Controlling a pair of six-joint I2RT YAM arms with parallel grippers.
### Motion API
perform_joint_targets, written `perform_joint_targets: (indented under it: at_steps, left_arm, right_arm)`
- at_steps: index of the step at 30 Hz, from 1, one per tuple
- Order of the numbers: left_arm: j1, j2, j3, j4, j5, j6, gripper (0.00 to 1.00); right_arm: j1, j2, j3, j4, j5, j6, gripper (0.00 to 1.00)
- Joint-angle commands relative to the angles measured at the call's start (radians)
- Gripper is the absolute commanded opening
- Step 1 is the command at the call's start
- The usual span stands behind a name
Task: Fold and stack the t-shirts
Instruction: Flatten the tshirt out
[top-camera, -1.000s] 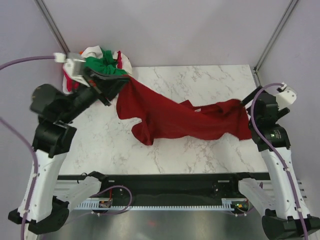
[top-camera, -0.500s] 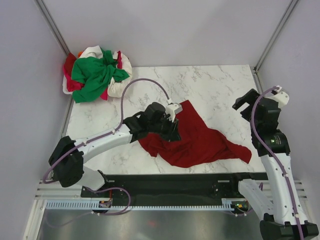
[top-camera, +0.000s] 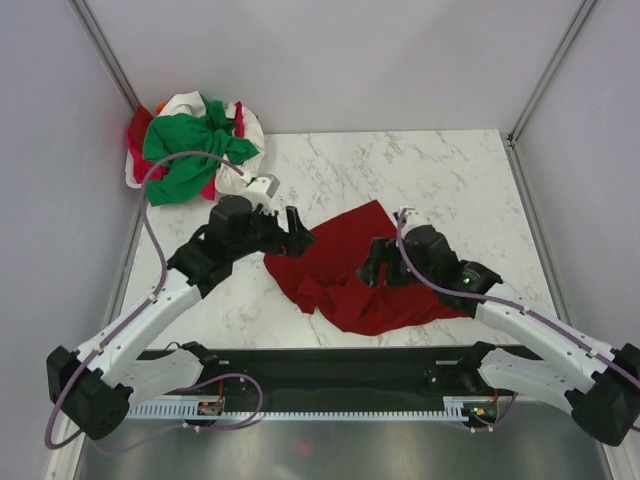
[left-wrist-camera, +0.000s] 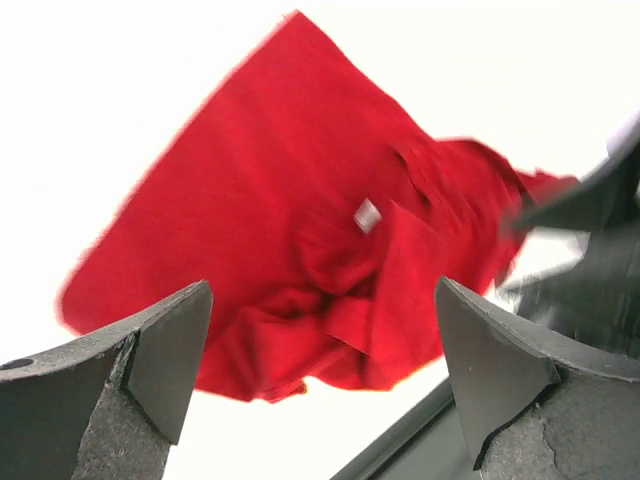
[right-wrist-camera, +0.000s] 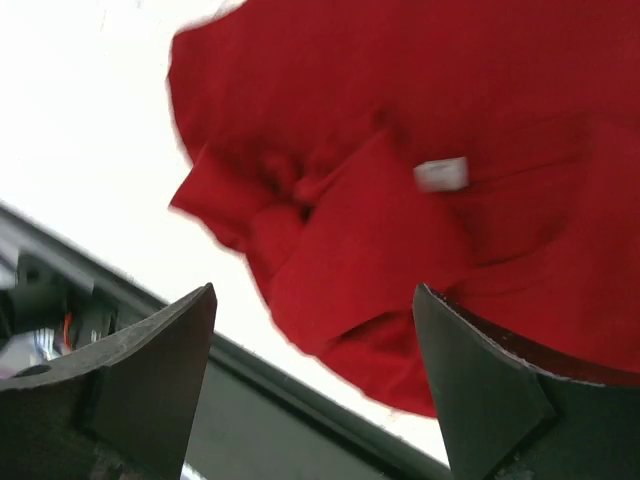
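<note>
Dark red t-shirt (top-camera: 345, 270) lies crumpled on the worktop (top-camera: 430, 170), near-centre; left end effector (top-camera: 290, 232) and right end effector (top-camera: 372, 268) hover over it, both wide and empty. Grip opposite edges, then spread flat before folding.

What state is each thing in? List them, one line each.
dark red t-shirt: crumpled on the table, unfolded, not held.
heap of other t-shirts: bunched together at the far left, unfolded.
left fingers: open, empty.
right fingers: open, empty, above the dark red t-shirt.
</note>
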Motion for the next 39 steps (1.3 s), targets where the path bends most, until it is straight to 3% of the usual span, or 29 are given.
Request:
perform_joint_targets:
  at_steps: [1, 6, 9, 14, 21, 39]
  left_arm:
    - [0.053, -0.099, 0.002, -0.143, -0.142, -0.05, 1.0]
    - [0.073, -0.202, 0.017, -0.264, -0.131, -0.036, 1.0]
    - [0.081, -0.25, -0.015, -0.292, -0.169, 0.002, 1.0]
    - [0.088, -0.262, -0.061, -0.307, -0.198, -0.002, 1.0]
    - [0.092, -0.267, -0.058, -0.312, -0.209, -0.001, 1.0]
    - [0.092, -0.279, -0.063, -0.318, -0.209, -0.01, 1.0]
  right_arm:
    - [0.188, 0.043, 0.022, -0.001, 0.174, 0.065, 0.87]
    - [0.441, 0.253, 0.085, -0.052, 0.384, 0.133, 0.75]
    - [0.53, 0.383, 0.171, -0.115, 0.489, 0.159, 0.67]
    - [0.555, 0.502, 0.289, -0.173, 0.544, 0.171, 0.56]
    - [0.628, 0.669, 0.424, -0.291, 0.603, 0.219, 0.53]
    - [0.667, 0.803, 0.416, -0.354, 0.699, 0.291, 0.49]
